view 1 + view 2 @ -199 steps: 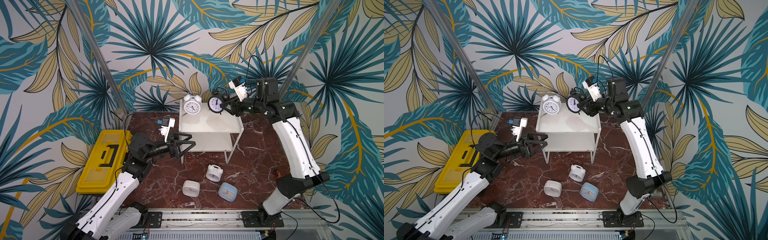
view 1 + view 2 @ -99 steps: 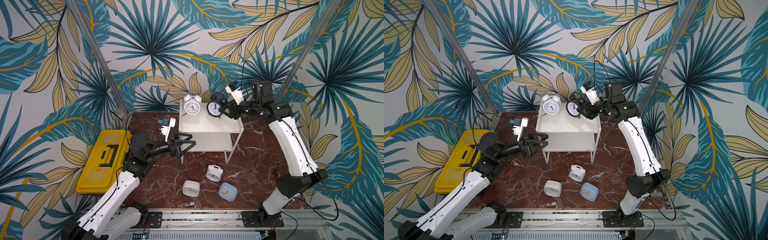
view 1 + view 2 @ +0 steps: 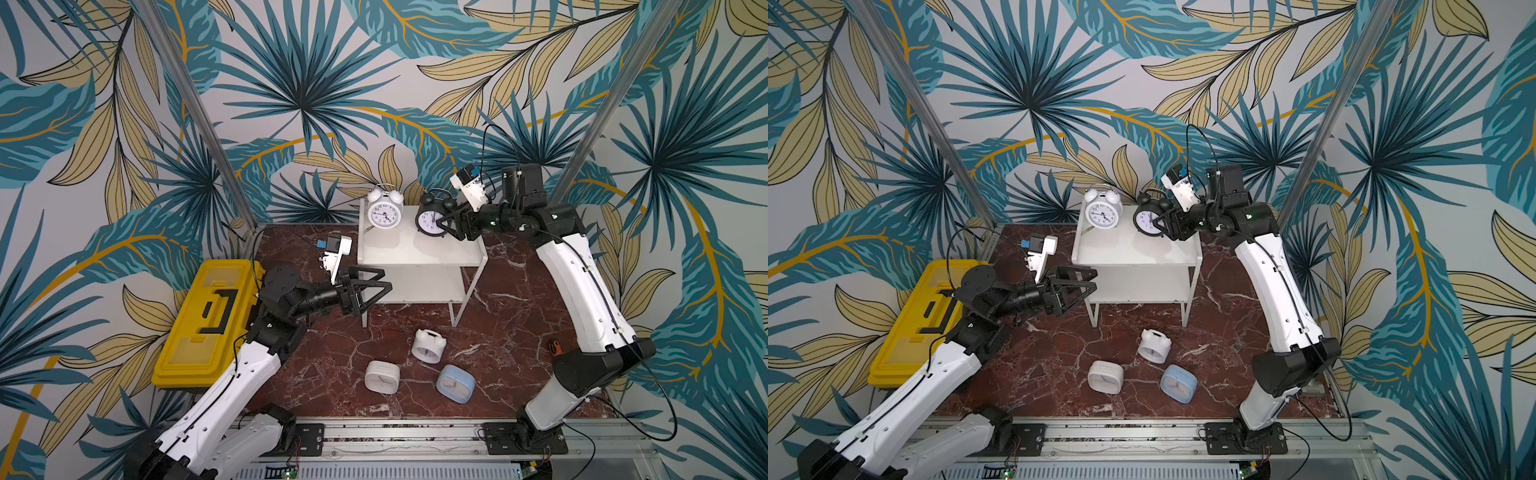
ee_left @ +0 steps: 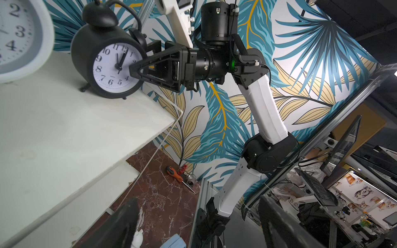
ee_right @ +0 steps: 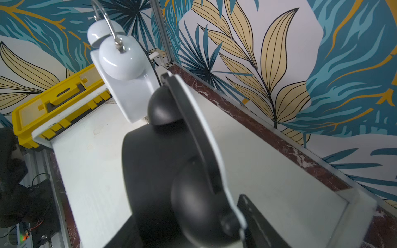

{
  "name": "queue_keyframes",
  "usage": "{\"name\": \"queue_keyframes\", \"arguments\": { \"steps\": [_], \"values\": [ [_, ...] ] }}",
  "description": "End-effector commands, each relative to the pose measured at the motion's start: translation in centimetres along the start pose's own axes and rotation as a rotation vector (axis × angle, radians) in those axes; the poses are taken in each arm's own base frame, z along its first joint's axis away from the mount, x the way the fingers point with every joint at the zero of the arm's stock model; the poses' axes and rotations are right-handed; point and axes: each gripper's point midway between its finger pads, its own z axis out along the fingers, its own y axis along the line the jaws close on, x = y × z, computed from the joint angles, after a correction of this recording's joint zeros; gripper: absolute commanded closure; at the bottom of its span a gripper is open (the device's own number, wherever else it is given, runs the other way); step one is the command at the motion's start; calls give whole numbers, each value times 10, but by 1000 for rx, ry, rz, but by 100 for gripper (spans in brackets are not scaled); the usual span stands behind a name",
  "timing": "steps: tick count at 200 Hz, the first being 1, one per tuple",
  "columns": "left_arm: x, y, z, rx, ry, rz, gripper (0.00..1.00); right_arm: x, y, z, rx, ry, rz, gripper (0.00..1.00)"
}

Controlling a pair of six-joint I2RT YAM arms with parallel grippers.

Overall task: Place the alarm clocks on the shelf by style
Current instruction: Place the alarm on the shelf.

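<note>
The black clock (image 3: 428, 218) stands upright on its feet on the top board of the shelf (image 3: 415, 249), near the standing white bell clock (image 3: 384, 212); the right gripper (image 3: 441, 216) straddles it front and back, and it cannot be told whether its pads press the clock or stand clear of it. Recommended: part the jaws fully, then draw straight back off the shelf's end, grazing neither face nor bells, lest the clock topple. The left gripper (image 3: 387, 279) hangs wide and empty beside the lower board; the tipped white bell clock (image 3: 428, 348), white square clock (image 3: 382, 377) and blue square clock (image 3: 455, 383) lie on the table (image 3: 324, 365).

Marble table (image 3: 320, 374) carries shelf (image 3: 419, 251), toolbox (image 3: 195, 353), 3 clocks (image 3: 382, 377); shelf top holds 2 twin-bell clocks (image 3: 384, 212).
</note>
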Motion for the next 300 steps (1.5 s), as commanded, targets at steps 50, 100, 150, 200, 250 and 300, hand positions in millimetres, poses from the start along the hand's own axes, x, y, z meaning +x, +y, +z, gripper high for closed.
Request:
{"name": "queue_keyframes", "arguments": {
  "steps": [50, 100, 150, 200, 250, 300],
  "values": [
    [4, 1, -2, 6, 5, 6, 10, 4, -4, -20, 55, -6, -3, 37],
    [4, 1, -2, 3, 3, 8, 10, 7, -7, -20, 68, -2, 6, 45],
    [3, -1, -2, 2, 7, 18, 10, 6, -9, -20, 73, -5, 16, 55],
    [4, 2, -1, -3, 17, 13, 10, -1, 5, -39, 53, -63, 57, 38],
    [6, -3, -3, 0, 36, 10, 10, 0, 52, -82, -82, -169, 163, 33],
    [21, -4, -3, -40, 88, 32, 10, 23, 117, -122, -370, -285, 347, 39]
  ]
}}
